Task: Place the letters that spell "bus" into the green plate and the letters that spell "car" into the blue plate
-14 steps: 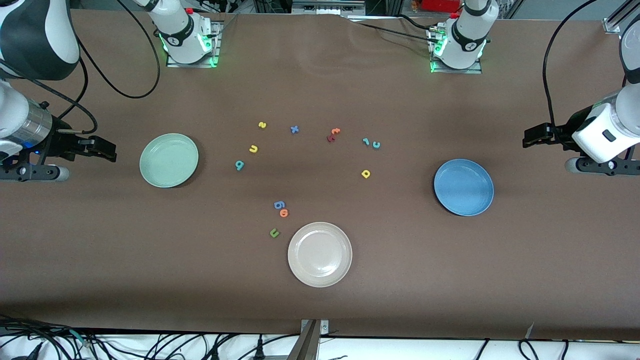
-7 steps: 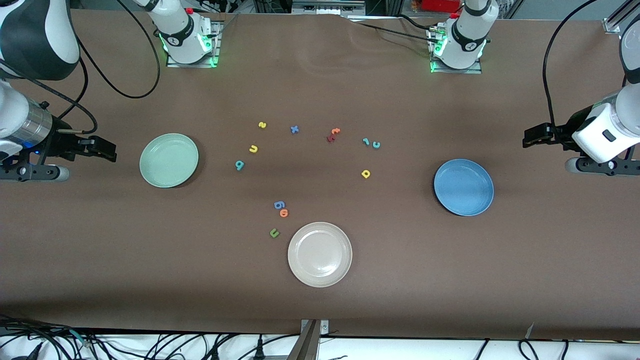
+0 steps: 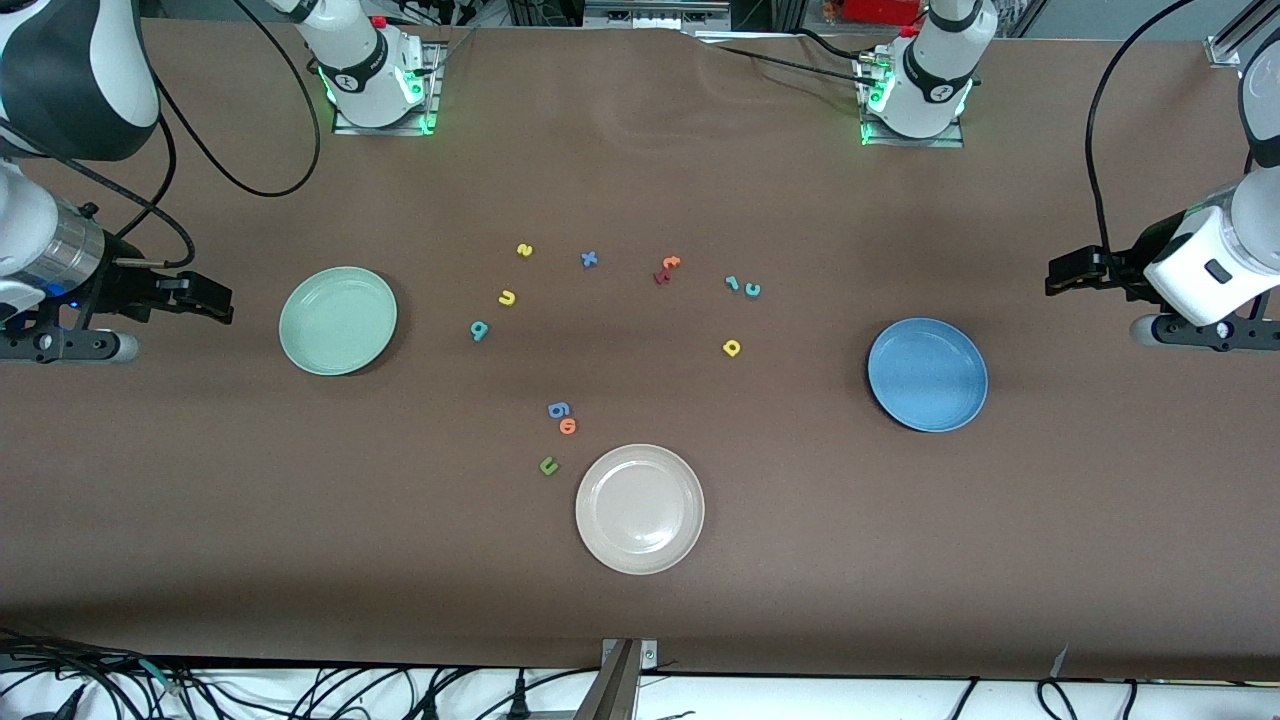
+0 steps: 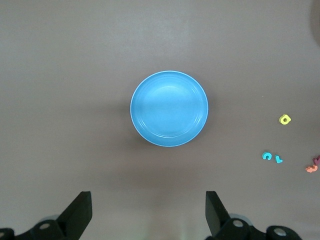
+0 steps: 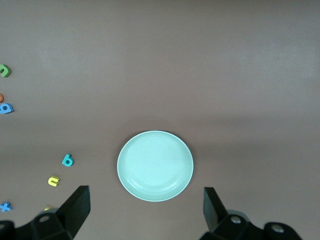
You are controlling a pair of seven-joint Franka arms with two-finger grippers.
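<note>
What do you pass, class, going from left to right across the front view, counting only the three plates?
green plate → white plate → blue plate

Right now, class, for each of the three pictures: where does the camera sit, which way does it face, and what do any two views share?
Front view: high across the table, facing both arm bases; shows the green plate, blue plate, beige plate and scattered letters.
Left wrist view: on the left arm, looking down at the blue plate; open left pincer shows.
Right wrist view: on the right arm, over the green plate; open right pincer shows.
Shared: each wrist view's plate appears in the front view.
</note>
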